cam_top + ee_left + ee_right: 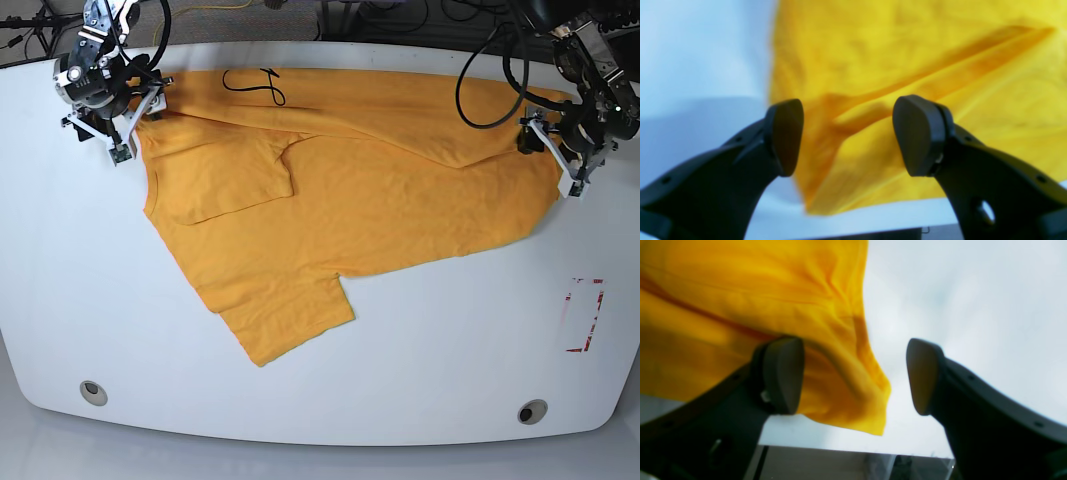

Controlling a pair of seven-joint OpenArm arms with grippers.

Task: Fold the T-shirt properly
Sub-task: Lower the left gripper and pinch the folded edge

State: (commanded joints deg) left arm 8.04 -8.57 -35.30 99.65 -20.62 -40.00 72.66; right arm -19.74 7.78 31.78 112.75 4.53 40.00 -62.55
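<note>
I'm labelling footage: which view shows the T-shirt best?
The base view: it shows nearly the whole T-shirt, spread with folds. The left wrist view shows only a wrinkled, blurred portion; the right wrist view, another edge and corner.

Base view looks down across the whole tabletop; both wrist views peer closely at its opposite ends.
</note>
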